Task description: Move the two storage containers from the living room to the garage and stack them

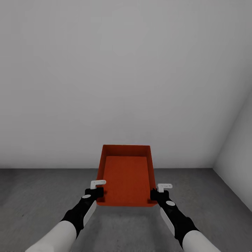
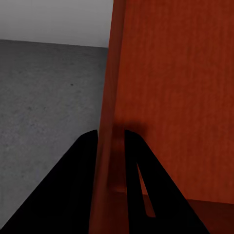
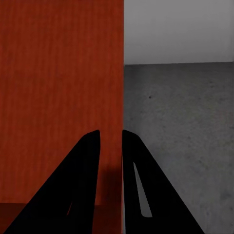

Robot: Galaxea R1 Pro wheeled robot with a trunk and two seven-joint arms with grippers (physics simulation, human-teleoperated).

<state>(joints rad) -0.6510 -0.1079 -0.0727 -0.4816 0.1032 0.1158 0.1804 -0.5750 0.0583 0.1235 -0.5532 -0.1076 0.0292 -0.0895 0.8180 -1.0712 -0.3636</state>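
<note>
Orange-red bin [image 1: 127,175] held off the floor [image 1: 42,196], open top up, one side wall in each gripper. Left gripper [image 1: 98,191]: its fingers [image 2: 73,195] straddle the bin's left wall, one outside and one inside, clamped on it. Right gripper [image 1: 156,194]: same arrangement on the right wall, fingers [image 3: 141,190] pinched on the thin wall edge with the concrete beyond the outer finger. Both grips sit near the bin's near end; the far end reaches out past the fingertips toward the white wall [image 1: 126,70].

Surroundings: dark grey mottled concrete and plain white walls, a corner to the right. Judged to be the garage.

Progress, as judged: one bin has reached the garage but is not yet set down. No second bin is seen on the concrete ahead of the fingers, so this one likely goes down as the base. Remaining: lower it, let go, fetch the other bin, stack it.
</note>
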